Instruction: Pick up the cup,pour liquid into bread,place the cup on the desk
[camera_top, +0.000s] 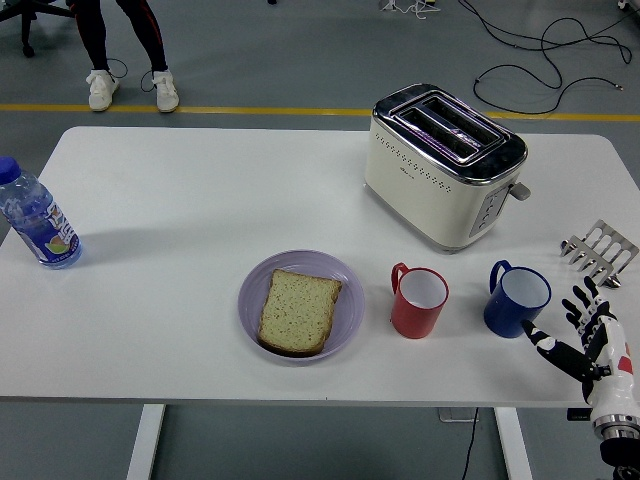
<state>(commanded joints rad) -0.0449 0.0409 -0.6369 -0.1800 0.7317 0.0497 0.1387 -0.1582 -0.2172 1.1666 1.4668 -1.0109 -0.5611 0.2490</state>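
The right hand (592, 335) hovers at the bench's (180, 200) near right corner, fingers (580, 297) spread and holding nothing. Just left of the thumb stands the blue cup (516, 299) (handle turned away), then the red cup (418, 301), then bread (298, 310) on a lilac plate (345, 285). Beyond them sits the toaster (443, 165).

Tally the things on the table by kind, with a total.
Cups: 2, red cup and blue cup
Plates: 1, plate
Bread slices: 1, bread
Toasters: 1, toaster
Bottles: 1, bottle
Metal racks: 1, rack
Total: 7
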